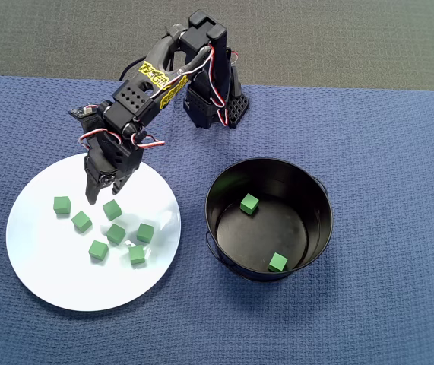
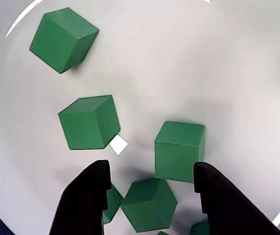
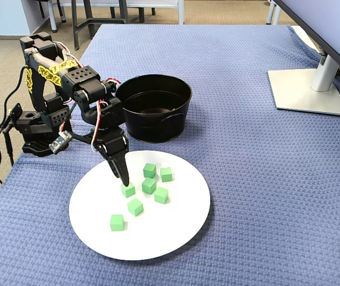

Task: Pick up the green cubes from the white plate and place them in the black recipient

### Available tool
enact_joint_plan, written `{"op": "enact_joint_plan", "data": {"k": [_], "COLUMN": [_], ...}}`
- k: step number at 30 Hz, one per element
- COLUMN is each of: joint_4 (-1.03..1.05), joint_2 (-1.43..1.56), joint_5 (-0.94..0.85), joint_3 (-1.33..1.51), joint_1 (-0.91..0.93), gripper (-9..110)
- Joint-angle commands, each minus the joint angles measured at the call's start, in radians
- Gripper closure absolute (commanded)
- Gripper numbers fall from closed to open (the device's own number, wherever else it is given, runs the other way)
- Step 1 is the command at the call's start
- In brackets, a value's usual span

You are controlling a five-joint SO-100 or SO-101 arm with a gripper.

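Note:
Several green cubes point(image 1: 115, 233) lie loose on the white plate point(image 1: 72, 281) at the left of the overhead view. Two more green cubes point(image 1: 249, 203) rest inside the black recipient point(image 1: 266, 232) to the plate's right. My gripper point(image 1: 102, 192) hangs open over the plate's upper part, pointing down among the cubes. In the wrist view the gripper point(image 2: 151, 169) has one cube point(image 2: 147, 203) low between its black fingers point(image 2: 88, 196), untouched. Other cubes point(image 2: 179, 151) lie just ahead on the plate point(image 2: 203, 73). The fixed view shows the gripper point(image 3: 124, 177) just above a cube point(image 3: 128, 190).
The black recipient point(image 3: 158, 125) stands right behind the plate point(image 3: 158, 238) on a blue cloth. The arm's base point(image 3: 39, 128) sits at the table's left edge in the fixed view. A monitor stand point(image 3: 306, 89) occupies the far right.

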Motion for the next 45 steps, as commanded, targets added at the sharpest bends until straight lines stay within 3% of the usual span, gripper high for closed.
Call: {"op": "enact_joint_plan", "data": {"k": [1, 24, 39, 45], "joint_4": [-0.018, -0.011, -0.015, -0.005], "joint_2": [-0.011, -0.147, -0.201, -0.212], "joint_5": [0.015, 0.015, 0.0, -0.003], "joint_3": [-0.054, -0.124, -0.141, -0.158], "joint_1": [-0.021, -0.043, -0.04, -0.034], "gripper": [87, 87, 93, 101]}}
